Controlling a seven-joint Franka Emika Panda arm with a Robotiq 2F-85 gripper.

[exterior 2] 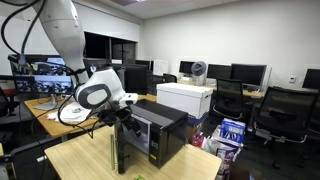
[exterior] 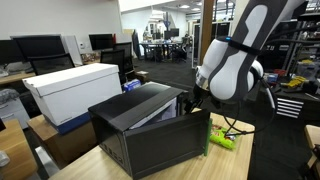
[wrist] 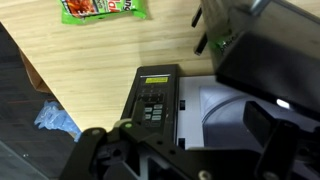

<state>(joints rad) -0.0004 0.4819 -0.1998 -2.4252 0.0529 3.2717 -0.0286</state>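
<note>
A black microwave [exterior: 140, 118] [exterior 2: 158, 135] stands on the wooden table [exterior: 232, 165] with its door [exterior: 165, 148] [wrist: 268, 45] swung open. My gripper [wrist: 185, 150] [exterior: 196, 100] [exterior 2: 126, 114] hovers just above the microwave's open front, jaws wide apart and nothing between them. In the wrist view the control panel [wrist: 155, 95] with its small yellow display lies under the left finger [wrist: 100, 150]. The pale cavity [wrist: 215, 108] sits under the right finger [wrist: 265, 125]. A green snack packet [wrist: 103, 8] [exterior: 222, 140] lies on the table beside the microwave.
A large white box [exterior: 72, 90] [exterior 2: 186, 98] stands behind the microwave on a nearby desk. Office desks with monitors [exterior 2: 245, 72] and chairs [exterior 2: 275, 110] surround the table. The table's edge [wrist: 35, 75] drops to the floor close to the microwave. Cables [exterior: 235, 128] trail near the packet.
</note>
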